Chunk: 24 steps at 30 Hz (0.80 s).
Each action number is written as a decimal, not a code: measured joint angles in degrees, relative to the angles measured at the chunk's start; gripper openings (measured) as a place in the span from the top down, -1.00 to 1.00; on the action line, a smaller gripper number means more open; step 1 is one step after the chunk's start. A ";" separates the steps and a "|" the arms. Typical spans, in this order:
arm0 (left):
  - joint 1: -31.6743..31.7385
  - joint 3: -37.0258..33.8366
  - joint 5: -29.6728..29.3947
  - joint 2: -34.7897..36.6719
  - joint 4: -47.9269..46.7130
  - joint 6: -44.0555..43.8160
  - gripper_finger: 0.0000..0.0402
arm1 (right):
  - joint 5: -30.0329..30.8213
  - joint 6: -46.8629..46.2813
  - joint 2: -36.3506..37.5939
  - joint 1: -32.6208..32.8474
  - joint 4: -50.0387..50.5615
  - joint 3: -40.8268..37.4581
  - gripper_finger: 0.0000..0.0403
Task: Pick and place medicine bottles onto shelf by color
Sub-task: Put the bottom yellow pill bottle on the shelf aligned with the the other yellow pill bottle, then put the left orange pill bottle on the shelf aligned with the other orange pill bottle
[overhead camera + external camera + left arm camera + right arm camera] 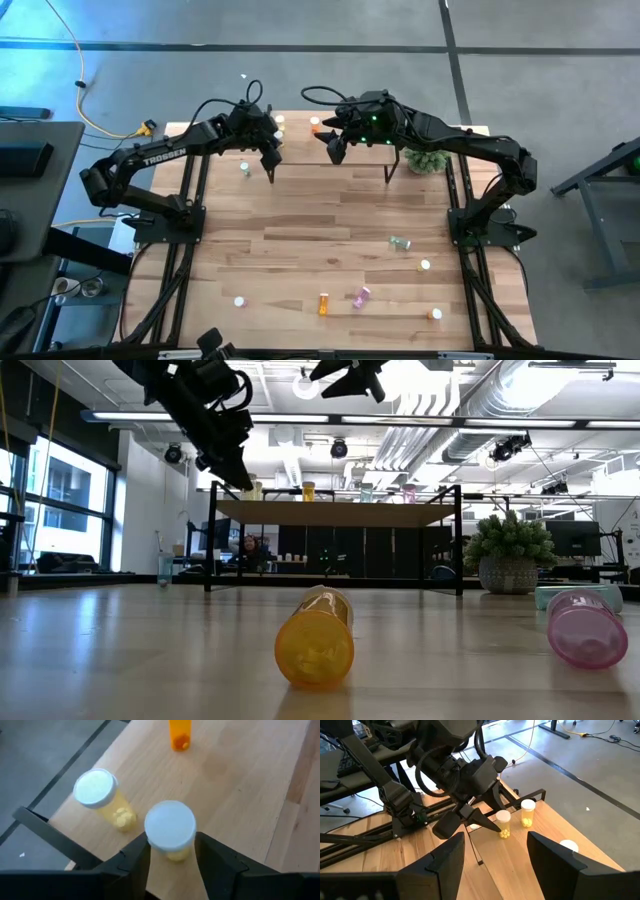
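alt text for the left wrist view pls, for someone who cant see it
The left gripper straddles an upright yellow bottle with a white cap on the light-wood shelf, jaws close beside it. A second yellow bottle stands nearby, an orange bottle farther along.
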<state>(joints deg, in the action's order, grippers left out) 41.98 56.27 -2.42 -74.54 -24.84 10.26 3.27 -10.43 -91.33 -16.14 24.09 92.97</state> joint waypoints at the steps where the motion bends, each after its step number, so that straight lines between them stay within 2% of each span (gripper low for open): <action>1: 0.00 0.00 -0.01 0.02 0.36 0.00 0.25 | 0.00 0.00 0.00 0.00 0.00 0.00 -0.02; 10: -0.02 0.58 -0.49 0.17 1.30 -0.13 0.03 | 0.00 0.00 0.00 0.00 0.00 0.00 -0.02; 15: -0.02 3.21 -2.73 0.17 -0.55 -0.11 0.00 | 0.00 0.00 0.00 0.00 0.00 0.00 -0.02; 24: -0.01 9.05 -2.78 0.26 -3.24 -0.15 0.00 | 0.00 0.00 0.00 0.00 0.00 0.00 -0.02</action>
<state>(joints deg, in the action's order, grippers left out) 41.97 65.32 -5.19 -74.28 -28.09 10.11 3.27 -10.44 -91.33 -16.14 24.10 92.97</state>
